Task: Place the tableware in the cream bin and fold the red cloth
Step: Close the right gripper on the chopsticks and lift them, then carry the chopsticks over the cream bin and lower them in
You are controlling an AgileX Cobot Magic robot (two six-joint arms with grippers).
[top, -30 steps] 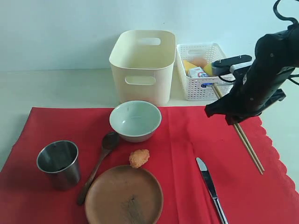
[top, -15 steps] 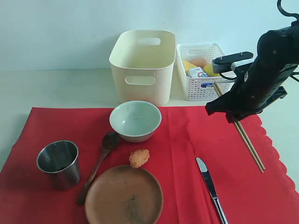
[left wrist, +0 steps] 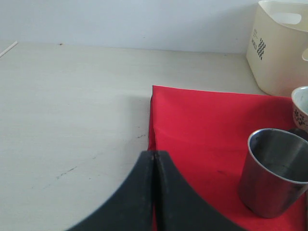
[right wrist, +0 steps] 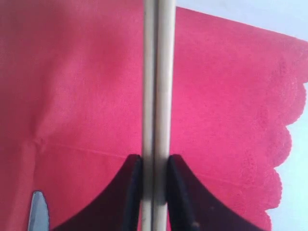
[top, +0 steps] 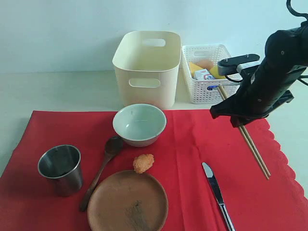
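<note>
Chopsticks, a pale wooden pair [right wrist: 156, 72], are clamped between the jaws of the right gripper [right wrist: 155, 166] above the scalloped side of the large bright red cloth [top: 192, 139]. The step in hand is judged to be the carrying of tableware to the tall smooth cream plastic bin [top: 159, 94], which stands behind the cloth, beside a white lattice basket [top: 202, 94].

A swing across towards the bin's open top is called for next. Because the chopsticks are long, they would probably have to be tipped end-first and kept off the rim before being let go.

The left gripper [left wrist: 154, 161] is pressed shut on nothing, near the cloth's corner beside the shiny steel cup [left wrist: 276, 171]. The pale white-green bowl [top: 139, 124], dark wooden spoon [top: 101, 168] and round brown plate [top: 127, 202] are not yet binned, so folding must wait.

Compared with a second ago, the right arm is seen practically unmoved, the chopsticks with it. Nothing on the cloth has been moved.
</note>
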